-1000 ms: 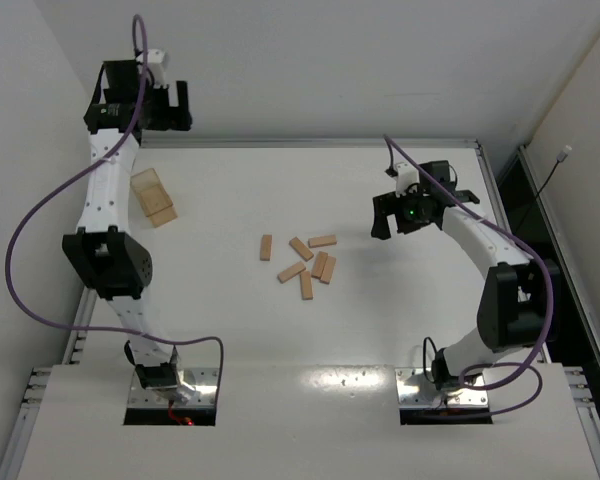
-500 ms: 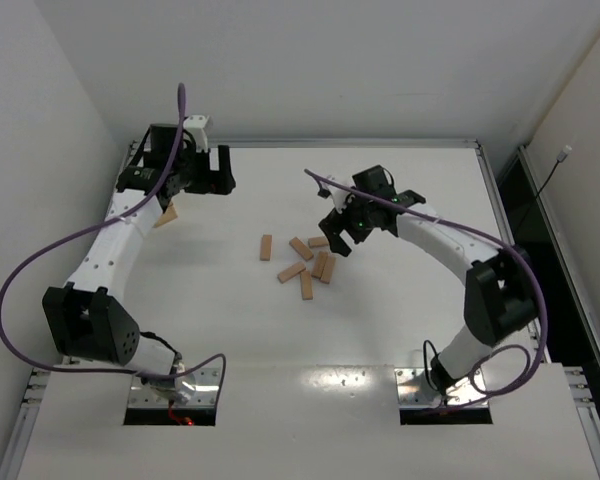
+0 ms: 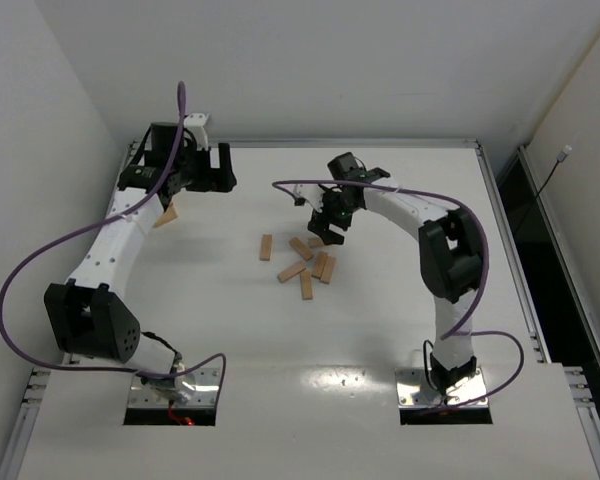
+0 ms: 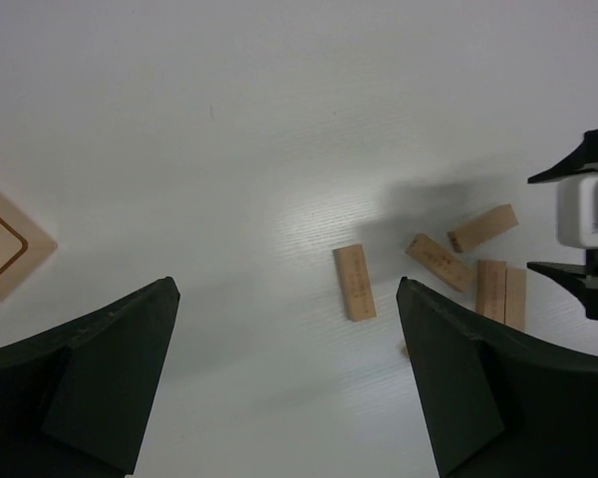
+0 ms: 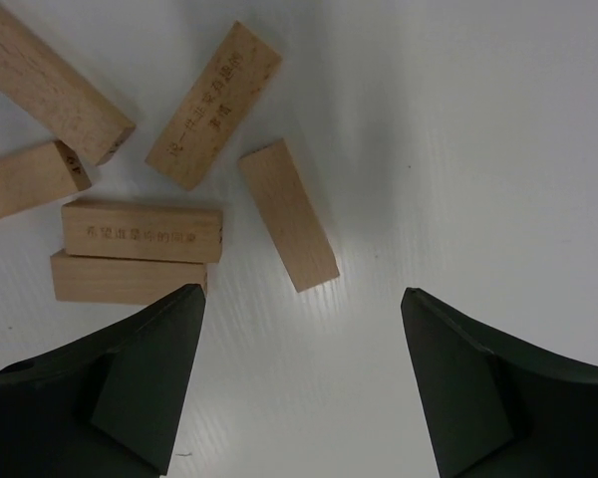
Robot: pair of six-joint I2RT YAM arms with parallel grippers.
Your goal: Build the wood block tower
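Note:
Several light-tan wood blocks (image 3: pixel 291 271) lie flat and loose in a cluster at the table's middle; no tower stands. My right gripper (image 3: pixel 327 228) hovers open and empty over the cluster's far right side. In the right wrist view its open gripper (image 5: pixel 304 398) is just short of one block (image 5: pixel 289 214), with several more blocks (image 5: pixel 142 230) to the left. My left gripper (image 3: pixel 218 170) is open and empty, above the table at the back left. In the left wrist view the gripper (image 4: pixel 289 398) looks toward a lone block (image 4: pixel 354 282) and the others (image 4: pixel 441 262).
A translucent amber box (image 3: pixel 168 213) lies at the left, mostly hidden under my left arm; its corner shows in the left wrist view (image 4: pixel 0 244). My right gripper's body (image 4: pixel 588 229) shows at that view's right edge. The table's raised rim (image 3: pixel 360 143) runs along the back.
My left arm swung from the back left corner in toward the table and then held. My right gripper moved left until it came over the blocks.

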